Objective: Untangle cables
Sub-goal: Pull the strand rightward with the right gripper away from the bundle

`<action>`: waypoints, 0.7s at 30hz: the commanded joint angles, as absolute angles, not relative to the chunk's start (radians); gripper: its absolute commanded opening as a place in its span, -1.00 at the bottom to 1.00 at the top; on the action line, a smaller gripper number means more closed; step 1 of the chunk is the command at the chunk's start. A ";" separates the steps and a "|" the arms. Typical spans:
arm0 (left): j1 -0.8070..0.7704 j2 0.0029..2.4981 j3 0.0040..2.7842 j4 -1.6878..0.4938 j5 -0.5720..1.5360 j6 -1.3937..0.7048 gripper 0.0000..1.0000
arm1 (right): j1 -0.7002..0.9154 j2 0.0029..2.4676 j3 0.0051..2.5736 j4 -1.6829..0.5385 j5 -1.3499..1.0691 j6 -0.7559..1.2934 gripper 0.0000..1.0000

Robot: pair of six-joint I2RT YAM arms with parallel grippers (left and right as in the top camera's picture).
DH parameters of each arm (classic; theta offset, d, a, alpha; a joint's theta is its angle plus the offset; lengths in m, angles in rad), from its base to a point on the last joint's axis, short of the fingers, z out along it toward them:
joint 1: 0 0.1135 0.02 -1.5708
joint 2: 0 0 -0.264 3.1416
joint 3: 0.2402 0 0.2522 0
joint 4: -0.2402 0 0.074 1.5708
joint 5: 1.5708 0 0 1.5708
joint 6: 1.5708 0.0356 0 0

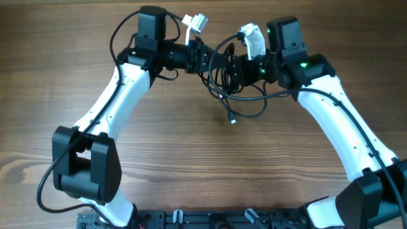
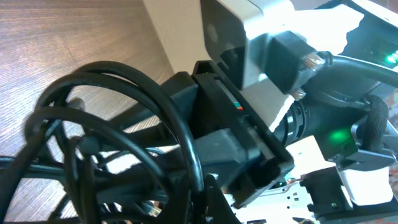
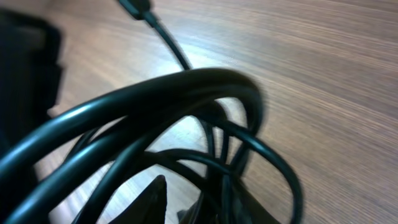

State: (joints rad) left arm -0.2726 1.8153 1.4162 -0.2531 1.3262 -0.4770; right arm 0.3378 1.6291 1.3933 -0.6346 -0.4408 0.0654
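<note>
Overhead view: your two arms meet at the far side of the tabletop (image 1: 191, 159), with the cables (image 1: 222, 79) bunched in a black knot between them. The left jaws are pressed together, by the look of it on a strand at the knot's left edge. The right jaws stand just right of the knot with strands running between their fingers (image 3: 155, 199) (the right wrist view is too blurred for you to tell whether they pinch or merely straddle them). Loose loops sag from the knot toward the robot's base, and one tail ends in a small plug (image 1: 233, 119) hanging above the wood, nearer the right arm (image 1: 331, 121). The bundle's long axis runs front to back, across the line between the jaws, and your coming pull probably means drawing the arms apart along that line.
</note>
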 commanded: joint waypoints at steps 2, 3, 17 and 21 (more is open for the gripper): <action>-0.273 1.795 1.422 -0.246 1.380 -0.488 -0.92 | 0.344 1.687 1.399 -0.587 -0.333 0.134 -0.45; -0.273 1.795 1.422 -0.246 1.380 -0.488 -0.92 | 0.344 1.694 1.399 -0.580 -0.334 0.134 -0.47; -0.273 1.795 1.421 -0.254 1.317 -0.479 -0.92 | 0.210 1.549 1.400 -0.589 -0.358 0.187 -0.92; -0.273 1.795 1.421 -0.331 1.157 -0.479 -0.92 | 0.097 1.439 1.400 -0.646 -0.399 0.187 -0.91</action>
